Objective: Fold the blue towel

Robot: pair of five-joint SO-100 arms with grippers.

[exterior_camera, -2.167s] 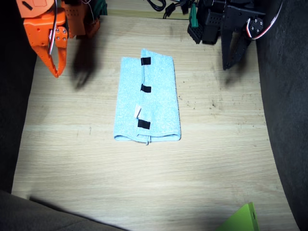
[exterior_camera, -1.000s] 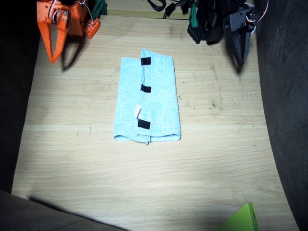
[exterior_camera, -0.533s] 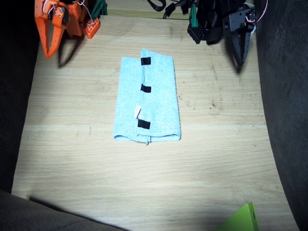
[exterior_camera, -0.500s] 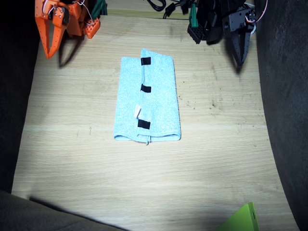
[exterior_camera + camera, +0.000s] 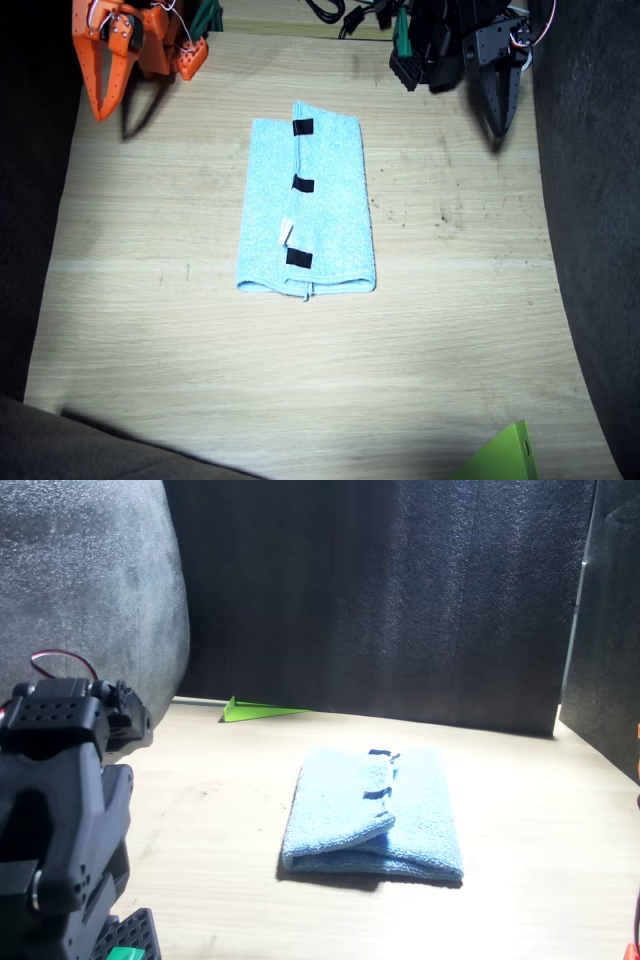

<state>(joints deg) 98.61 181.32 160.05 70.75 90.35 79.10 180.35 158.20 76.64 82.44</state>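
The blue towel [image 5: 306, 208] lies in the middle of the desk [image 5: 450, 330], a little toward the far edge where the two arms stand, and no gripper touches it. It is already folded: in the fixed view it shows as a narrow rectangle with one layer laid over the other, and the edge of the top layer runs along its length, marked by three black tape patches [image 5: 303, 184] and a small white tag [image 5: 286, 233]. In the front view the towel [image 5: 375, 815] shows as at least two layers, the upper one a bit narrower and its near corner slightly rolled, so the fold is not perfectly even. The right gripper [image 5: 98, 100], orange, hangs over the far corner of the desk on its own side, well apart from the towel, with its jaws closed and nothing between them. The left gripper [image 5: 499, 118], black, hangs near the opposite far corner, also well apart from the cloth; its fingers look pressed together and empty. I judge that the main folding is done and both arms are parked at the far edge. What may be left is only one more fold across the length, if a smaller packet is wanted, or a small straightening of the top layer. A green object [image 5: 500, 457] sits at the near edge and takes no part.
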